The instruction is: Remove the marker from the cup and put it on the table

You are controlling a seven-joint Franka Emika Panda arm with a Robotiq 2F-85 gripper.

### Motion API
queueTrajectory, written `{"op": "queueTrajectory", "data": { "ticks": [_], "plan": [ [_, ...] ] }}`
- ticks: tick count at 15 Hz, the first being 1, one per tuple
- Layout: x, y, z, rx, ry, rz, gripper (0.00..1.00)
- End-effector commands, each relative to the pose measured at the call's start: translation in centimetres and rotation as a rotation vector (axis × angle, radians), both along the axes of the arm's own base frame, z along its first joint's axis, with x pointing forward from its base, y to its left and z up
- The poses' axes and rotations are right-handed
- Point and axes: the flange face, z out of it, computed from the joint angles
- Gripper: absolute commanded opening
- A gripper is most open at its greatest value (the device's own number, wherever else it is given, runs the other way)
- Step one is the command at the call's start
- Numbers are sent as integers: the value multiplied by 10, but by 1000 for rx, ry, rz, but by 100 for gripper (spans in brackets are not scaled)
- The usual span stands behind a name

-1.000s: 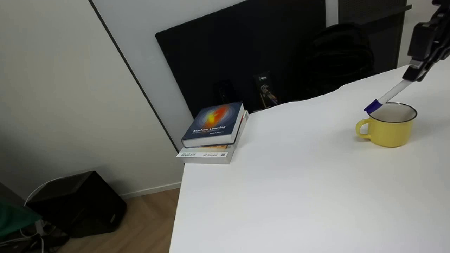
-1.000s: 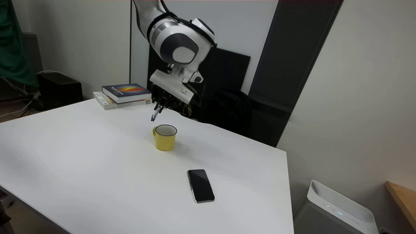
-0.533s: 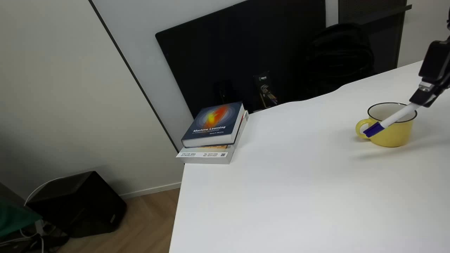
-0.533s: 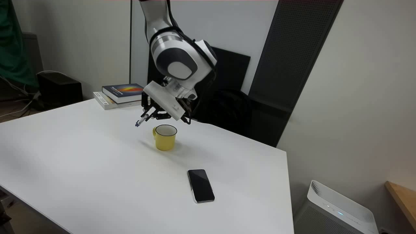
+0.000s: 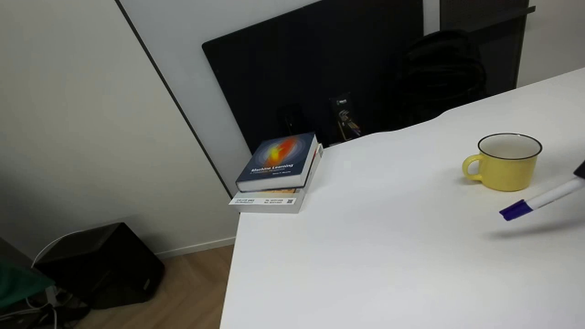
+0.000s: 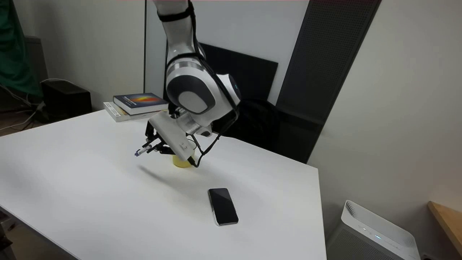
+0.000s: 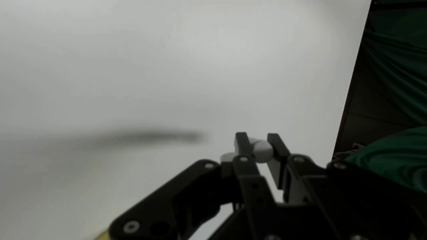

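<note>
The yellow cup (image 5: 507, 173) stands upright on the white table (image 5: 365, 256). In an exterior view the arm hides most of the cup (image 6: 180, 162). A yellow edge of the cup (image 7: 102, 236) shows at the bottom of the wrist view. My gripper (image 6: 151, 146) is shut on the white marker with a blue end (image 6: 143, 150). The marker (image 5: 544, 198) is out of the cup, tilted blue end down, above the table with its shadow beneath. In the wrist view the marker's round white end (image 7: 263, 151) sits between my fingertips (image 7: 258, 143).
A black phone (image 6: 223, 206) lies on the table. Stacked books (image 5: 279, 164) stand at the table's corner; they also show in an exterior view (image 6: 140, 103). A black panel (image 5: 320, 68) stands behind the table. Green cloth (image 7: 393, 160) hangs beyond the table edge in the wrist view.
My gripper has carried the marker from above the cup down and past it, to a lower place beside it. The marker stays held throughout. The cup has not moved.
</note>
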Motion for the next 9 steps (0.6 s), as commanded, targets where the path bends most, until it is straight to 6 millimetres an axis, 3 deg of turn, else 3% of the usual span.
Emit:
{"op": "queueTrajectory", "data": {
  "ticks": [1, 4, 9],
  "plan": [
    [-31, -14, -9, 49, 35, -48, 4],
    [-49, -34, -27, 55, 55, -95, 4],
    [-55, -66, -35, 51, -4, -157, 4]
  ]
}}
